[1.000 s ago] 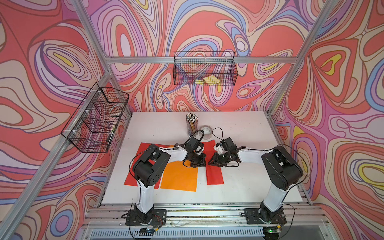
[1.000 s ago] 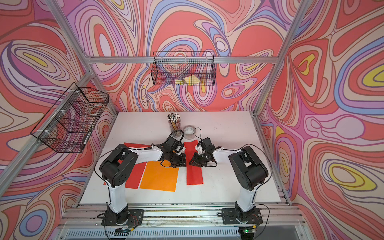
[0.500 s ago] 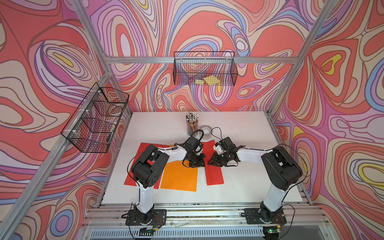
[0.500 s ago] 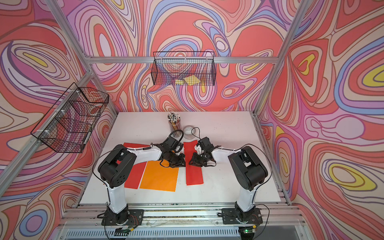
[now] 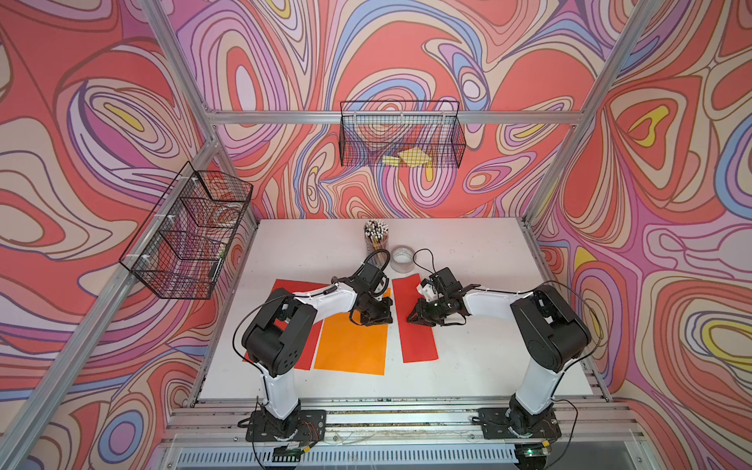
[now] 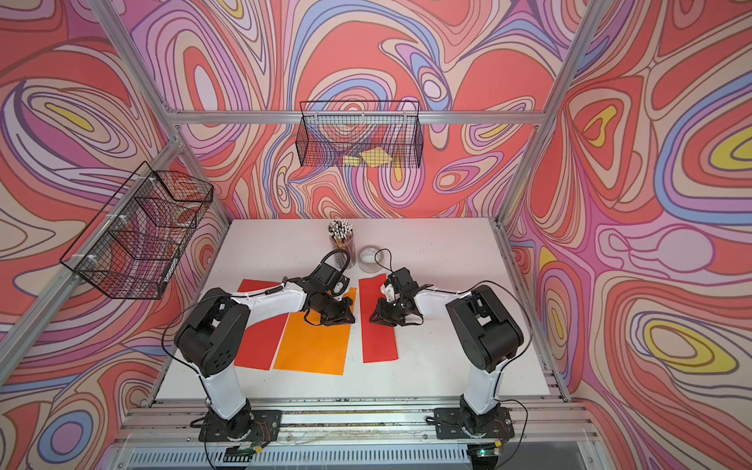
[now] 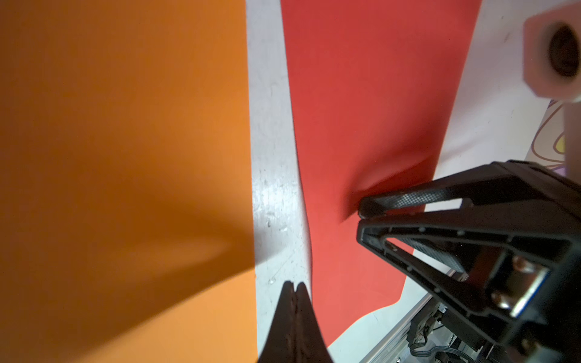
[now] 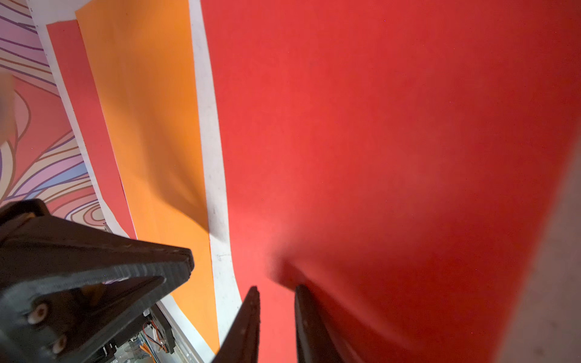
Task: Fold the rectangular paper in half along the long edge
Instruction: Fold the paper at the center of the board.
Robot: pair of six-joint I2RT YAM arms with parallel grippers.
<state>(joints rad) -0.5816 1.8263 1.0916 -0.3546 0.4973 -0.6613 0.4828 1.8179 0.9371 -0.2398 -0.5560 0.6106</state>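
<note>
A narrow red paper (image 5: 419, 342) lies lengthwise on the white table (image 5: 488, 366), near the centre in both top views; it is also the red paper (image 6: 378, 342). My right gripper (image 5: 412, 319) is low over its left half, jaws a little apart, tips down on the red paper (image 8: 377, 125) with nothing gripped. In the right wrist view the right gripper (image 8: 276, 287) shows flat red between its fingers. My left gripper (image 5: 386, 321) is shut, and in the left wrist view this left gripper (image 7: 294, 284) points at the bare strip beside the paper's edge. The left gripper holds nothing.
An orange sheet (image 5: 352, 346) lies just left of the red paper, partly over another red sheet (image 5: 309, 346) under my left arm. A pencil cup (image 5: 376, 240) and a tape roll (image 5: 402, 258) stand behind. Wire baskets (image 5: 191, 232) hang on the walls.
</note>
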